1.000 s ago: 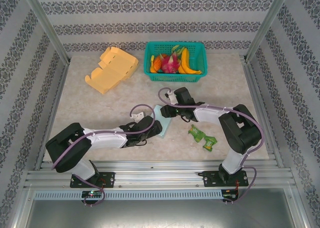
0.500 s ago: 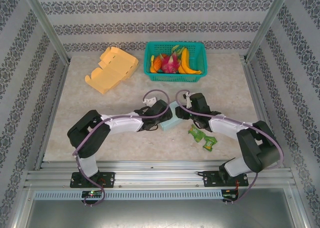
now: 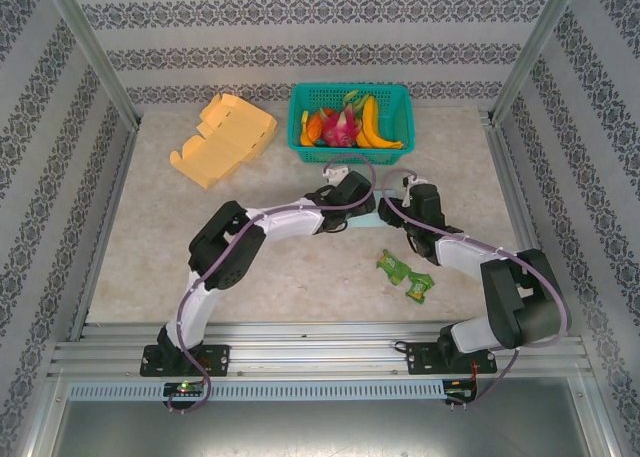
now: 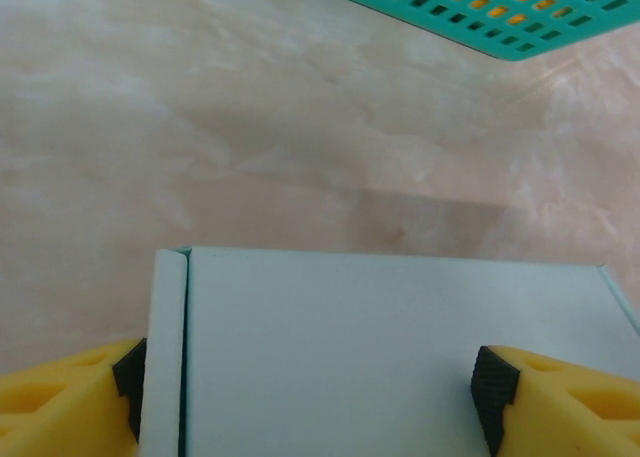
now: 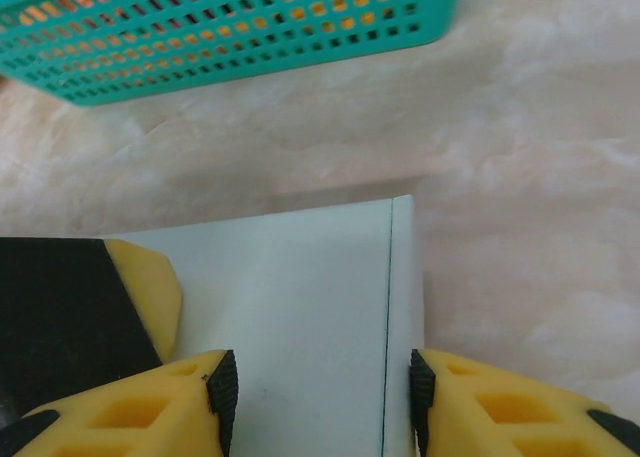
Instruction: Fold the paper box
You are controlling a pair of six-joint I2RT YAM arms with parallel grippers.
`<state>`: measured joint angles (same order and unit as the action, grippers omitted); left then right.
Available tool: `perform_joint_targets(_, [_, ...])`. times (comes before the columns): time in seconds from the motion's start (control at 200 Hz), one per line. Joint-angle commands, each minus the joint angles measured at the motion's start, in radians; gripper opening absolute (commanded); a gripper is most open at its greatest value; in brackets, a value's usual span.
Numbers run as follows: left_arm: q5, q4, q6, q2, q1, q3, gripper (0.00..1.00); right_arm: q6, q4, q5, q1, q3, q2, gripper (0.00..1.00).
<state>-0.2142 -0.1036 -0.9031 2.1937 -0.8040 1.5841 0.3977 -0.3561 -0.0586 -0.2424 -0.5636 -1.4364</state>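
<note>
Top view, box place: the pale blue paper box (image 3: pixel 368 214) sits at mid-frame over the beige marbled desk (image 3: pixel 170 217). It is just below the teal plastic mesh basket of fruit (image 3: pixel 350 157).
Top view, grippers: the left gripper (image 3: pixel 355 199) comes in from the left and the right gripper (image 3: pixel 392 213) from the lower right. The box lies between them.
Top view, axis: only a pale sliver shows between the two heads, so its long axis cannot be made out.
Top view, other things: a flat yellow cardboard blank (image 3: pixel 225 137) lies at upper left, well apart. Two green crinkled packets (image 3: pixel 405 275) lie to the lower right of the box, apart from it.
Left wrist view, facing: the broad flat face is turned to the camera and its far edge runs level across the frame. A fold seam runs up the frame just inside the left edge.
Left wrist view, cut off: the near end leaves the bottom of the frame and the right edge runs out at the right, so the longer side cannot be told.
Left wrist view, grip: the jaws are set wide and clamped on the box, black pads (image 4: pixel 492 382) against it.
Right wrist view, facing: the seam runs top to bottom near the right edge. The far edge rises slightly to the right, with the basket beyond at the top.
Right wrist view, hidden: the far left corner is covered by the other gripper's yellow finger and black body.
Right wrist view, grip: the jaws are about half apart and clamped on the box, pads (image 5: pixel 222 387) touching it.
</note>
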Motion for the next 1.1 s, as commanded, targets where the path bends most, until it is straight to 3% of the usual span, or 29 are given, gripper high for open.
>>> perform_joint_targets(0.0, [0.124,0.102,0.041,0.038,-0.029,0.077,0.83,0.013,-0.108,-0.059,0.012,0.017,0.014,0.50])
perform_joint_targets(0.2, [0.132,0.109,0.048,0.094,-0.034,0.129,0.83,0.004,-0.113,0.021,0.053,0.037,0.030,0.51])
perform_joint_targets(0.59, [0.017,0.071,0.112,0.045,-0.036,0.113,0.91,0.035,-0.063,0.120,0.066,0.058,0.095,0.56])
perform_joint_targets(0.834, [-0.043,0.061,0.131,-0.064,-0.037,0.034,0.91,0.045,0.011,0.199,0.067,0.120,0.301,0.56])
perform_joint_targets(1.094, [-0.040,0.155,0.177,-0.367,-0.038,-0.299,0.92,0.008,0.187,0.259,-0.045,0.178,0.612,0.56])
